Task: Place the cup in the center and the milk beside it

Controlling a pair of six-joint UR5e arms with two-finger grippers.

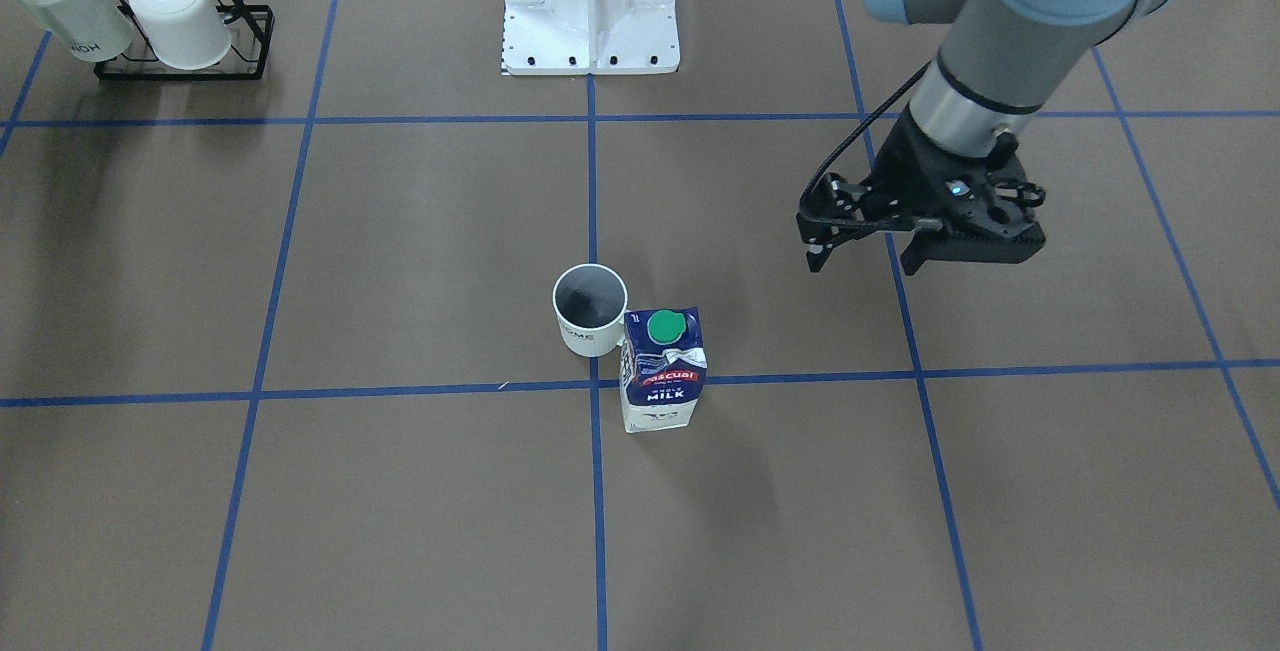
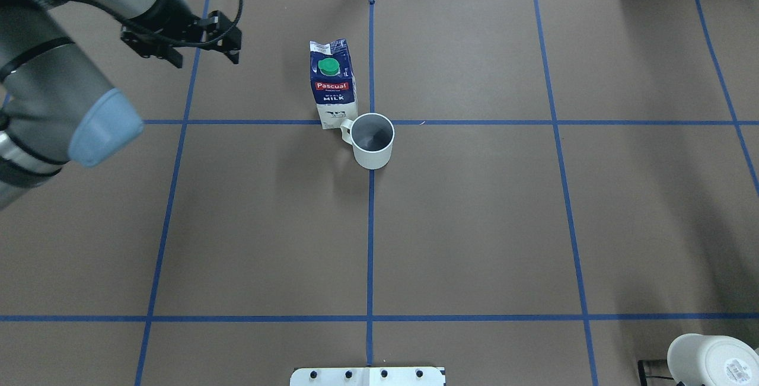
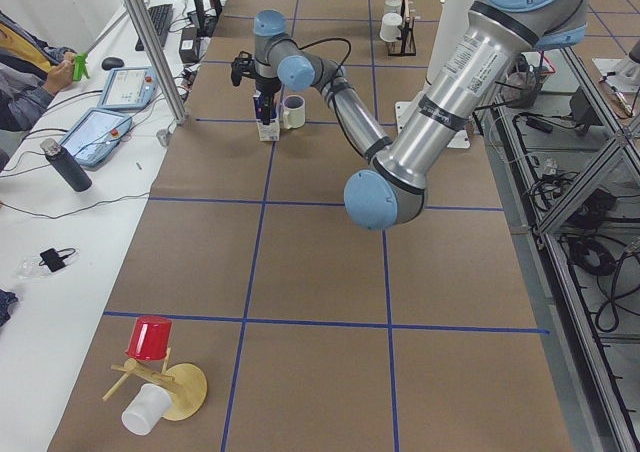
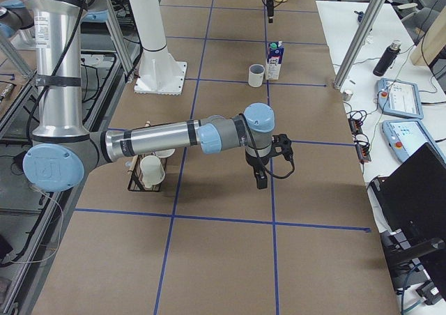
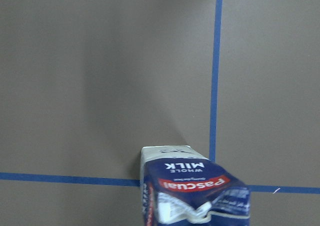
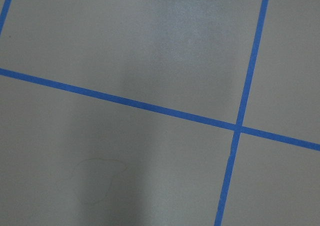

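The cup (image 2: 372, 140), a white mug with a dark grey inside, stands upright at the center (image 2: 371, 122) tape crossing; it also shows in the front view (image 1: 590, 309). The milk (image 2: 332, 83) stands upright right beside it, next to the mug's handle, and shows in the front view (image 1: 662, 368) and at the bottom of the left wrist view (image 5: 192, 186). My left gripper (image 2: 206, 61) is open and empty, hovering apart from the milk; it also shows in the front view (image 1: 865, 266). My right gripper (image 4: 261, 182) hangs low over bare table far from both; it is open.
A black wire rack (image 1: 250, 46) with two other white mugs (image 1: 185, 21) stands near the robot's right side. The white robot base (image 1: 590, 6) is at the table's edge. A wooden stand with a red cup (image 3: 150, 337) sits at the far left end.
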